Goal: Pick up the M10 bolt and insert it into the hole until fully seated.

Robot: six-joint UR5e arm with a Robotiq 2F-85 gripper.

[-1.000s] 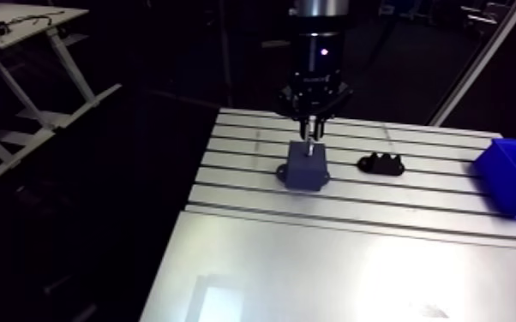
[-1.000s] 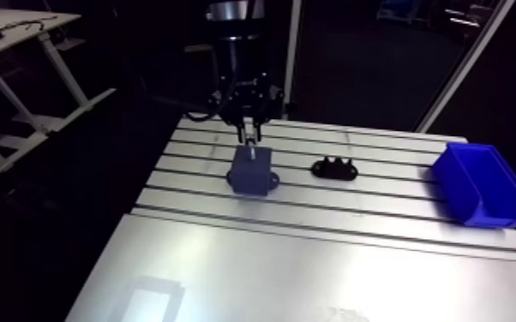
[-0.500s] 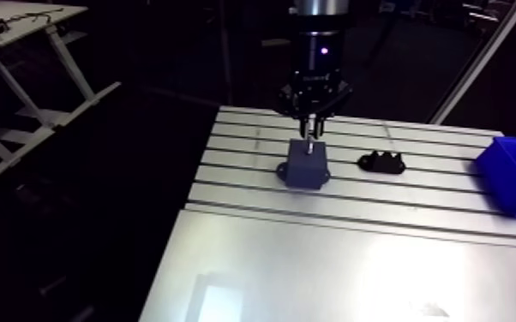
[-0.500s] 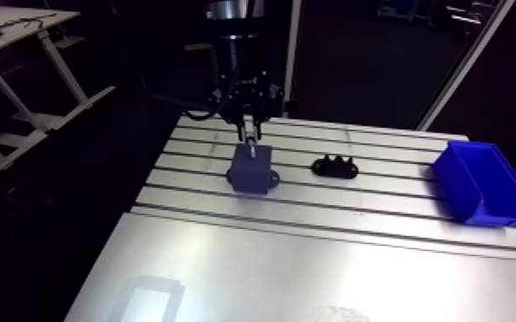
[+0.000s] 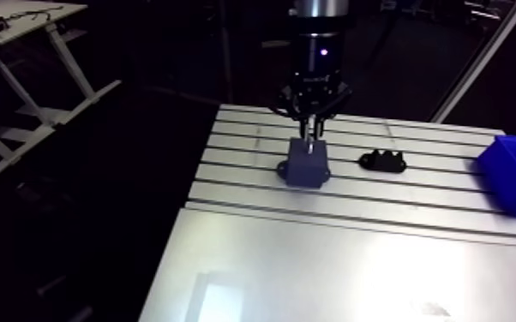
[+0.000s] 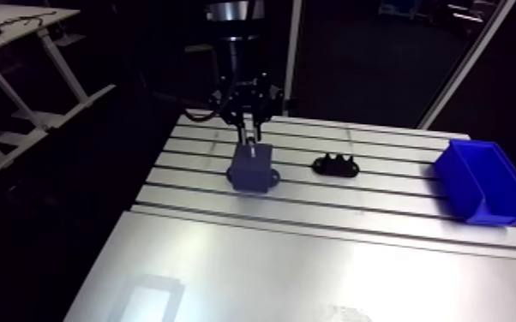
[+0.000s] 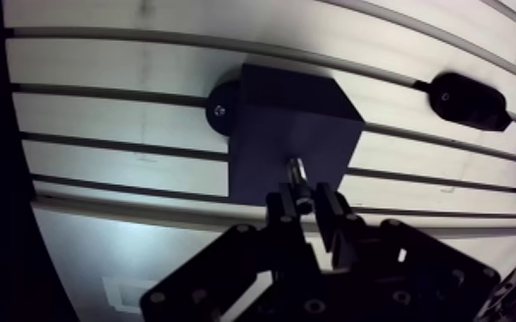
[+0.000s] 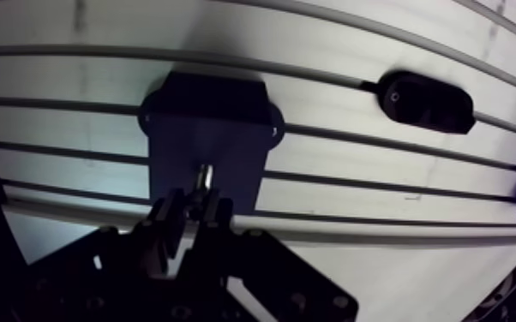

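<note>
At upper centre of the arm view, the gripper (image 5: 312,130) clamps the M10 bolt (image 7: 297,169) directly over the dark block (image 5: 306,164).

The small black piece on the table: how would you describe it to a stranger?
Find the slotted metal table, then the dark block standing on it. Between that block and the blue bin lies the small black piece: low and elongated, with bumps along its top.
</note>
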